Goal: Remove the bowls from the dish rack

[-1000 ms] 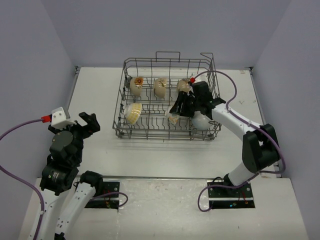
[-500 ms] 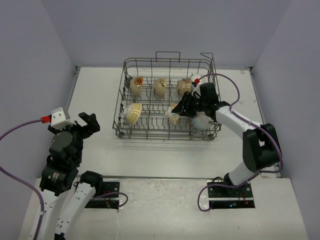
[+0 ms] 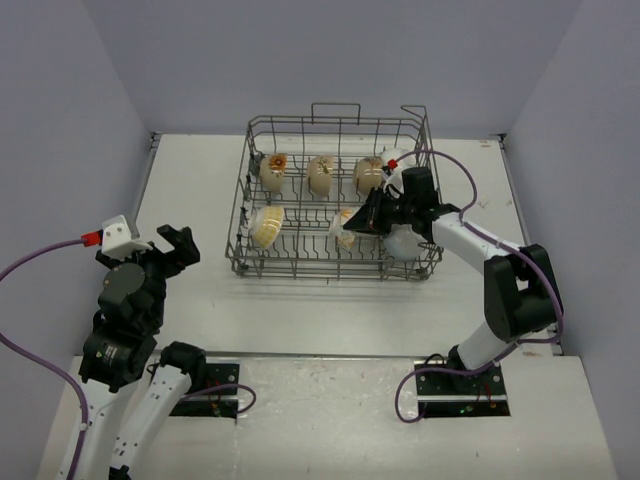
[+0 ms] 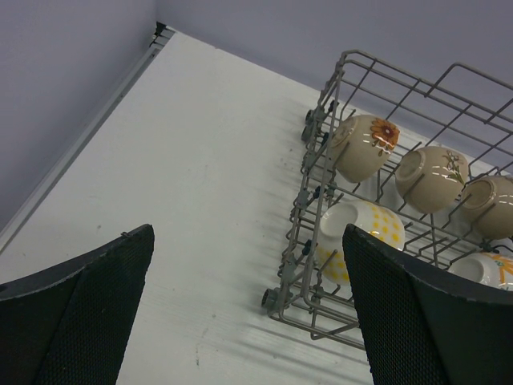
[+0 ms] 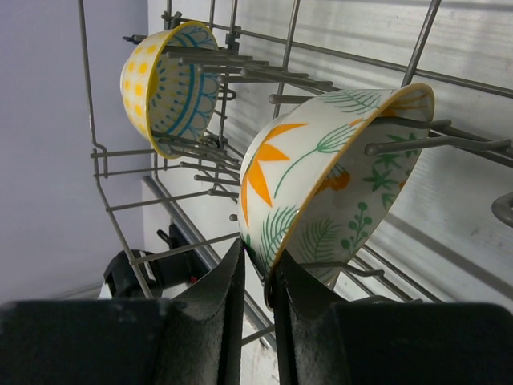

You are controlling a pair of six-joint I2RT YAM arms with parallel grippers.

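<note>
A: Change since the earlier view?

B: The right gripper (image 5: 258, 273) has barely moved, still at the front row; its jaws, wide before, now pinch the rim of the leaf-pattern bowl (image 5: 321, 184); the left gripper (image 3: 170, 245) is unmoved, jaws wide apart, holding nothing, above the table (image 3: 200, 180) left of the dish rack (image 3: 330, 125).

A: Materials, shapes?

B: Held bowl: glazed ceramic, round, cream; orange flower, green fronds, yellow rim; tilted on edge in the rack's front row. Rack: grey wire, rectangular, upright tines.

A: Surroundings, obstructions?

B: Yellow-dotted bowl (image 5: 168, 84), teal lines inside, same row, further left; three cream bowls (image 3: 321, 173) in the rear row; a white bowl (image 3: 400, 245) partly beneath the right arm; tines cross the held bowl's mouth.
</note>
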